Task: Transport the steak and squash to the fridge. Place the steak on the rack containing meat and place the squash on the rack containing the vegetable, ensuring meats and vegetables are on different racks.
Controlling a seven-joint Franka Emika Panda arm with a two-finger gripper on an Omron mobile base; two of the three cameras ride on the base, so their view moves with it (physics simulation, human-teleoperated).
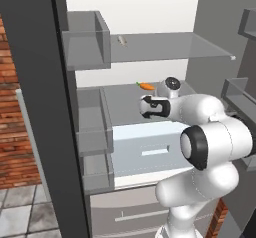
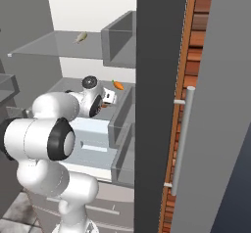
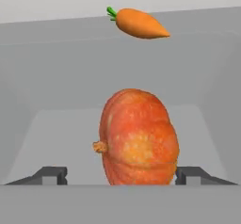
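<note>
- Squash (image 3: 137, 138) sits nearest the hand camera, an orange, ribbed, rounded body standing between the two dark fingertips (image 3: 51, 175), dead ahead of the jaws and very close.
- The left fingertip stands well apart from its flank with grey shelf showing between, while the right one is right up against it, so the jaws read as released and grasping nothing.
- Its stem nub points to the left of the hand view, so its stem axis lies across the jaws' line of reach, not along it; it looks to rest on the shelf (image 3: 197, 119) on its own.
- Beyond the squash, farther back on the same shelf, lies the vegetable (image 3: 139, 23), an orange carrot with its green tip to the left and its long axis also crosswise; the two are well apart.
- From the base cameras the gripper (image 1: 148, 106) reaches into the open fridge (image 1: 30, 82) at the middle shelf, with the carrot just past it toward the back wall.
- A small pale item (image 1: 122, 41) lies on the glass shelf above; too small to tell what it is.
- Judged from this, the squash is already on the vegetable's rack, and the coming move is a straight pull back, away from the squash, without brushing it.
</note>
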